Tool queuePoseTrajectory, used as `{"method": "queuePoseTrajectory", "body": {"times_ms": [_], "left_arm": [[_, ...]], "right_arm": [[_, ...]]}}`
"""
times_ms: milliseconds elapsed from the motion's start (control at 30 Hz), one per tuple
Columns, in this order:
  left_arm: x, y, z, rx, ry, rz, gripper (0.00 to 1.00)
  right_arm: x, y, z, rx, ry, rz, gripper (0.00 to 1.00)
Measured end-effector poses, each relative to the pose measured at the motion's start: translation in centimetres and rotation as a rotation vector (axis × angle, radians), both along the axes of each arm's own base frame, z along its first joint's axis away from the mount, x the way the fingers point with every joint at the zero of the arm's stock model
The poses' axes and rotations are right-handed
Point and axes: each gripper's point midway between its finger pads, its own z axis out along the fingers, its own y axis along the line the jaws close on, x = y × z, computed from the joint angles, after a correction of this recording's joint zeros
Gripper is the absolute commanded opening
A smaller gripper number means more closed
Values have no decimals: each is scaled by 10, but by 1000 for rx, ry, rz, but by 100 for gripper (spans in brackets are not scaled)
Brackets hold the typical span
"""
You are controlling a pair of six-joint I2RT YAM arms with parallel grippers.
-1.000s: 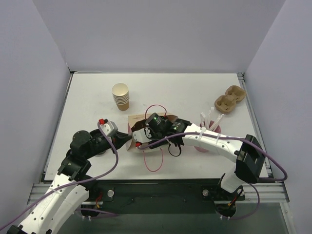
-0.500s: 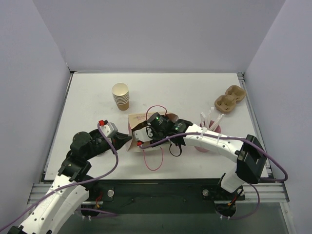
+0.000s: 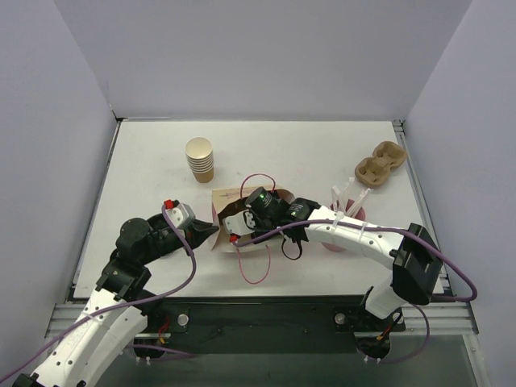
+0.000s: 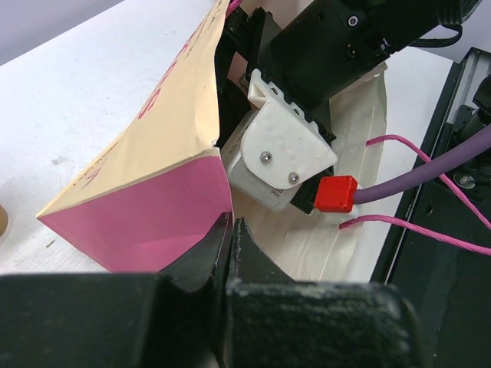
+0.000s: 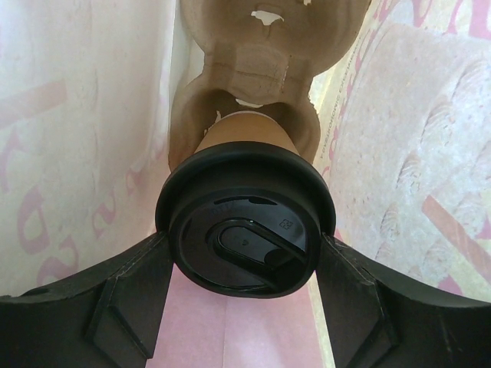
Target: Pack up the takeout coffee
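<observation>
Grasping takeout coffee point(image 5: 244, 222) inside paper bag point(image 4: 146, 192): right hand point(image 5: 244, 249) | pulp carrier point(image 5: 253, 54) in bag | left hand point(image 4: 228, 238) pinching bag rim

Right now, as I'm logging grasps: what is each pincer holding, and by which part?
The right pincer grips the coffee cup by the rim of its black lid, inside the paper bag. The left pincer seems to pinch the bag's mouth edge.

No text can be read: the paper bag point(image 4: 142, 149) has cropped pink lettering, and the takeout coffee point(image 5: 244, 230) lid's embossed mark is too small.
</observation>
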Motion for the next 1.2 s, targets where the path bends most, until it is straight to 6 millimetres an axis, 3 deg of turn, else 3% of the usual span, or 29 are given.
{"method": "queuePoseTrajectory", "body": {"times_ms": [1200], "left_arm": [[-5,0,0,-8,-16,-15,0]], "right_arm": [[5,11,-5,126,-5,-81,39]]}}
